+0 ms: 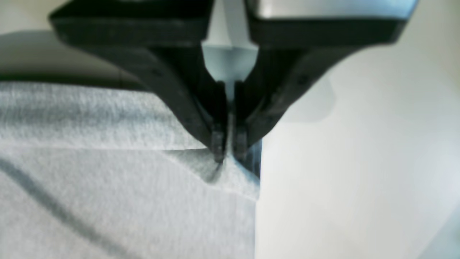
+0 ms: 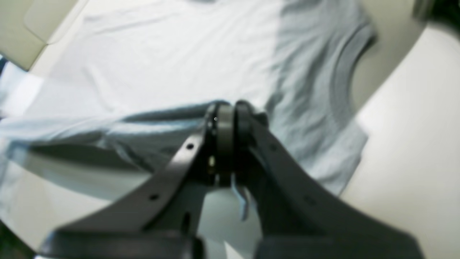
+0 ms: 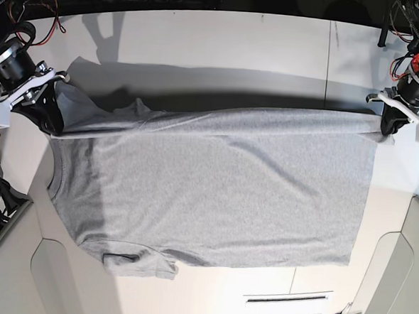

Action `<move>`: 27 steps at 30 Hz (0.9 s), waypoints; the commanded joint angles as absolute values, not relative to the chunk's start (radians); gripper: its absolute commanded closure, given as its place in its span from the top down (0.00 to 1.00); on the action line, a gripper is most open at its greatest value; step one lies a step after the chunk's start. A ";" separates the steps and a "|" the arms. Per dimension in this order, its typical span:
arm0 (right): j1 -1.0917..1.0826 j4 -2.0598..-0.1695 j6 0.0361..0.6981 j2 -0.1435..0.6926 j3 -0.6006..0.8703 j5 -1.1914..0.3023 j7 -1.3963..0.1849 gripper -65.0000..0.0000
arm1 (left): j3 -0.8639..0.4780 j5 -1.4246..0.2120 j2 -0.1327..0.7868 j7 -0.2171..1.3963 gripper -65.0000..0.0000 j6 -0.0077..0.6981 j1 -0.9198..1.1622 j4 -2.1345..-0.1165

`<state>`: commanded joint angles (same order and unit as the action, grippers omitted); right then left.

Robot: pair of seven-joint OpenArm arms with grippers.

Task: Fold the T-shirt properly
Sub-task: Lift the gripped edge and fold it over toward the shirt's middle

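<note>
Left wrist view: I see my left gripper [image 1: 229, 153] with its black fingers [image 1: 218, 144] pressed together on a corner of the T-shirt [image 1: 107, 187]. The cloth is heather-grey knit with a soft, flecked texture. It bunches into a small peak right at the fingertips and spreads away to one side of them. To the other side lies the smooth off-white table [image 1: 359, 162]. A folded edge runs across the fabric, ending at the fingertips.

Right wrist view: my right gripper [image 2: 230, 115] has its dark, curved fingers [image 2: 224, 126] clamped on a raised fold of the T-shirt [image 2: 179, 64]. Beyond the fingertips the garment lies flat with light wrinkles. A curved, ribbed neck opening [image 2: 341, 75] sits off to one side of the fingers. The picture is blurred, so I cannot make out finer detail.

Base view: the T-shirt [image 3: 214, 193] lies spread on the white table [image 3: 223, 44], plain side up. Its far edge is stretched in a taut line between the two grippers. The right gripper [image 3: 49, 122] pinches the neck end, and the left gripper [image 3: 390, 129] pinches the hem corner. One short sleeve [image 3: 139, 263] lies on the near edge.
</note>
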<state>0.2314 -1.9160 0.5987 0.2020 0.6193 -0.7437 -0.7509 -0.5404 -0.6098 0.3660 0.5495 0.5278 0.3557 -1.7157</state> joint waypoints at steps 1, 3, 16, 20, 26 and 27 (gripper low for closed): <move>0.203 -1.909 0.599 0.202 0.598 -0.720 -0.750 0.00 | -0.539 -0.610 0.366 0.549 0.00 0.528 0.340 -1.705; 0.151 -1.874 0.599 0.202 0.537 -0.649 -0.731 0.00 | -0.532 -0.609 0.366 0.549 0.00 0.528 0.311 -1.686; -0.176 -1.367 0.594 0.204 0.353 -0.479 -0.647 0.00 | -0.508 -0.567 0.405 0.471 0.00 0.528 0.178 -1.504; -0.177 -1.359 0.587 0.204 0.353 -0.478 -0.648 0.00 | -0.503 -0.573 0.402 0.470 0.26 0.528 0.177 -1.504; -0.171 -1.364 0.579 0.205 0.359 -0.491 -0.694 0.37 | -0.503 -0.579 0.397 0.464 0.44 0.527 0.178 -1.504; -0.171 -1.367 0.579 0.205 0.369 -0.515 -0.719 0.37 | -0.503 -0.579 0.397 0.471 0.48 0.522 0.178 -1.504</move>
<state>-0.1711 -1.3670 0.5793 0.2047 0.3695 -0.5152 -0.7185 -0.5034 -0.5785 0.3965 0.4713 0.5224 0.1776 -1.5040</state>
